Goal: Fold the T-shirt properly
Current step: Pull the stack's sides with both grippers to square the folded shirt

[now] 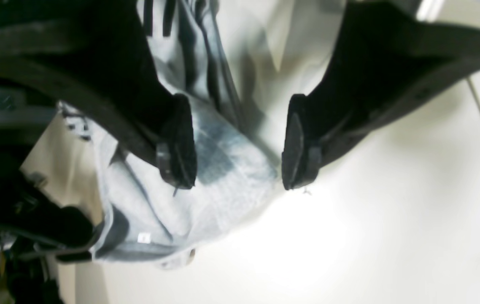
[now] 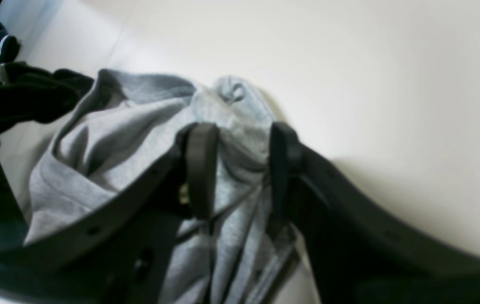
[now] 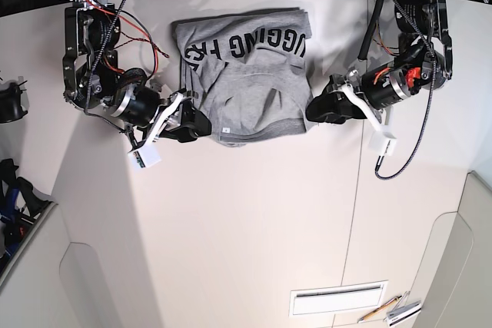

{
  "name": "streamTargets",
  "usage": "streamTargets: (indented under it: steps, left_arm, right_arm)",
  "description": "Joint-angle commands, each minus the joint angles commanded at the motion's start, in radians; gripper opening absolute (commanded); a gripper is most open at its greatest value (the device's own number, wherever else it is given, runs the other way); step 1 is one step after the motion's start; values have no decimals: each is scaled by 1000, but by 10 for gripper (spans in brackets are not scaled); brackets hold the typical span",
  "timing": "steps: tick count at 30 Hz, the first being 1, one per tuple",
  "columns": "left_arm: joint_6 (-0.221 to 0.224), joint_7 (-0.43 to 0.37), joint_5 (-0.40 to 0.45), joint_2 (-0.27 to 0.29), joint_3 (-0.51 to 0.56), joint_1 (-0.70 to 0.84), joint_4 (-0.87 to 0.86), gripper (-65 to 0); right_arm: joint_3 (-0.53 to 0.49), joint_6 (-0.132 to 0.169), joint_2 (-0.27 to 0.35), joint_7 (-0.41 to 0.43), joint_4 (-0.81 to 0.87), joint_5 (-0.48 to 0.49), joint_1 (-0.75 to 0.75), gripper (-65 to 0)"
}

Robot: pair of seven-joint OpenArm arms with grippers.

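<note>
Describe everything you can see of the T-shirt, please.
The T-shirt is heather-grey soft knit, lying partly folded and wrinkled on the white table. Black block lettering shows along its far part; a small white tag sits near the front hem. The left gripper and right gripper are at its two side edges, both open.

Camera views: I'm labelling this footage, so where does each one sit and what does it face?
Base: overhead, looking down at the table, the T-shirt and both arms.
Left wrist: on the left arm, looking past its open fingers at a shirt edge.
Right wrist: on the right arm; its fingers straddle bunched fabric.
Shared: all three show the T-shirt; the base view shows the left gripper and right gripper.
</note>
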Motion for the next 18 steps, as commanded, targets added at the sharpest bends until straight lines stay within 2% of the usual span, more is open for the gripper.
streamTargets:
  steps: [4,5,7,10,18]
  left_arm:
    - [0,-13,11,0,41,-10,-14,-307]
    - [0,-22,23,0,56,-10,-14,-353]
    - [0,-50,53,0,84,-10,-14,-490]
    - [0,-56,67,-1,93,-31,-14,-596]
    - [0,-18,59,-11,92,-71,-5,-609]
  right_arm:
    - [0,0,0,0,0,0,0,-572]
    - [0,0,0,1,0,0,0,-599]
    - [-1,0,0,1,0,0,0,-647]
    - [-1,0,0,1,0,-1,0,-650]
    - [0,0,3,0,51,11,3,-650]
